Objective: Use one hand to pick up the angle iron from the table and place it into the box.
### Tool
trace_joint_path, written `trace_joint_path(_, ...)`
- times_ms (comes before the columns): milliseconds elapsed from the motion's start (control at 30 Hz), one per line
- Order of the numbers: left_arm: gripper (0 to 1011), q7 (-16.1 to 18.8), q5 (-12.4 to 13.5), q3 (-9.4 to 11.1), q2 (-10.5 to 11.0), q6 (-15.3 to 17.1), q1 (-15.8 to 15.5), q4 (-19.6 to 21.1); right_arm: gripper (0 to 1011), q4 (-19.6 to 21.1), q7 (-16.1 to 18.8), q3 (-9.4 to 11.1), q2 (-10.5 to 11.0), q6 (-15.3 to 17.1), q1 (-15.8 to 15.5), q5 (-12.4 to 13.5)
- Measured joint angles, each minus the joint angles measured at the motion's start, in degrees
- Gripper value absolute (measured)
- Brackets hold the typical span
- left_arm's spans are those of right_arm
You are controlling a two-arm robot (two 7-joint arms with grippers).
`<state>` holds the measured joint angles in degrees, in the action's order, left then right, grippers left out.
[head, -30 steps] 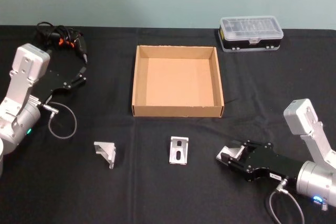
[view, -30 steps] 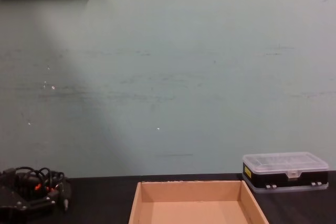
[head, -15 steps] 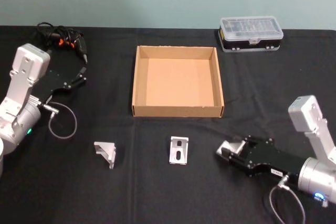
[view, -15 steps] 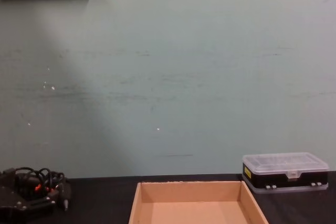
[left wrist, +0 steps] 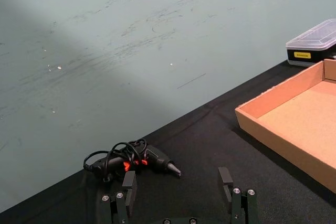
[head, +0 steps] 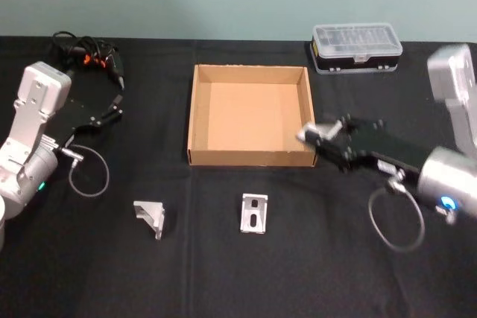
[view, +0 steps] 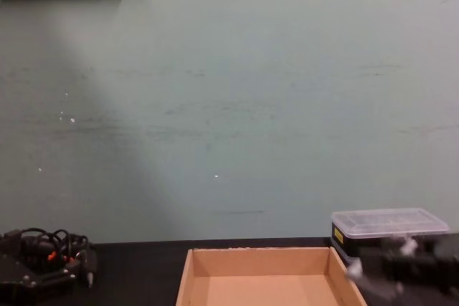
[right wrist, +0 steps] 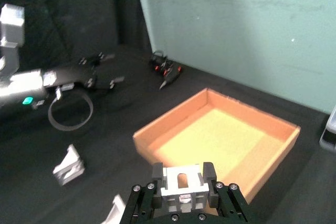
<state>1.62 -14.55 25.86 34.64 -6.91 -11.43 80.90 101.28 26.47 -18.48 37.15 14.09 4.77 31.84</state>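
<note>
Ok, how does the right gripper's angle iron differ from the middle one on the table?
The gripped angle iron is clamped in the right gripper at the box rim; the middle angle iron lies on the table before it. Gripped shows one slot, middle two. Both silver. Left gripper parked, open.

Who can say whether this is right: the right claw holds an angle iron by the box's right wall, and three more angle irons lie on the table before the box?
Not three: the head view shows two on the table before the box, the left angle iron and the middle angle iron. The right claw does hold another angle iron by the box's right wall.
</note>
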Motion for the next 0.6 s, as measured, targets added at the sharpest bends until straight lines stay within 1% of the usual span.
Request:
trace_joint_path(67,1011,0.0,0.0,0.0,0.0,0.0,0.0,0.0,458,-0.7,-0.4,-0.7,-0.8,1.6,2.3,0.2)
trace_joint_path(100,1011,0.0,0.0,0.0,0.0,0.0,0.0,0.0,458,-1.7,-0.7,-1.6,-1.6,3.0,4.8,0.2)
trace_joint_path(133,1011,0.0,0.0,0.0,0.0,0.0,0.0,0.0,458,-2.3,-0.8,-2.1,-1.9,3.7,6.1,0.1)
trace_joint_path(167,1011,0.0,0.0,0.0,0.0,0.0,0.0,0.0,458,-3.5,-0.9,-3.3,-2.8,5.0,8.7,-0.2)
trace_joint_path(200,1011,0.0,0.0,0.0,0.0,0.0,0.0,0.0,458,-3.5,-0.9,-3.3,-2.8,5.0,8.7,-0.2)
trace_joint_path(233,1011,0.0,0.0,0.0,0.0,0.0,0.0,0.0,458,-4.9,-1.0,-4.7,-3.7,6.4,11.4,-0.7)
trace_joint_path(267,1011,0.0,0.0,0.0,0.0,0.0,0.0,0.0,458,-5.6,-1.0,-5.3,-4.0,6.9,12.4,-1.0)
trace_joint_path(300,1011,0.0,0.0,0.0,0.0,0.0,0.0,0.0,458,-7.2,-1.0,-6.8,-5.0,8.0,15.0,-1.7)
trace_joint_path(367,1011,0.0,0.0,0.0,0.0,0.0,0.0,0.0,458,-8.9,-1.0,-8.3,-6.0,8.8,17.3,-2.5)
trace_joint_path(400,1011,0.0,0.0,0.0,0.0,0.0,0.0,0.0,458,-10.6,-1.1,-9.7,-7.1,9.5,19.4,-3.4)
trace_joint_path(433,1011,0.0,0.0,0.0,0.0,0.0,0.0,0.0,458,-10.6,-1.1,-9.7,-7.1,9.5,19.4,-3.4)
trace_joint_path(467,1011,0.0,0.0,0.0,0.0,0.0,0.0,0.0,458,-12.3,-1.1,-11.0,-8.1,9.9,21.2,-4.5)
trace_joint_path(500,1011,0.0,0.0,0.0,0.0,0.0,0.0,0.0,458,-13.1,-1.2,-11.5,-8.5,10.0,21.9,-4.9)
trace_joint_path(533,1011,0.0,0.0,0.0,0.0,0.0,0.0,0.0,458,-14.8,-1.4,-12.7,-9.5,10.2,23.5,-6.1)
trace_joint_path(600,1011,0.0,0.0,0.0,0.0,0.0,0.0,0.0,458,-16.7,-1.7,-13.7,-10.6,10.4,24.9,-7.3)
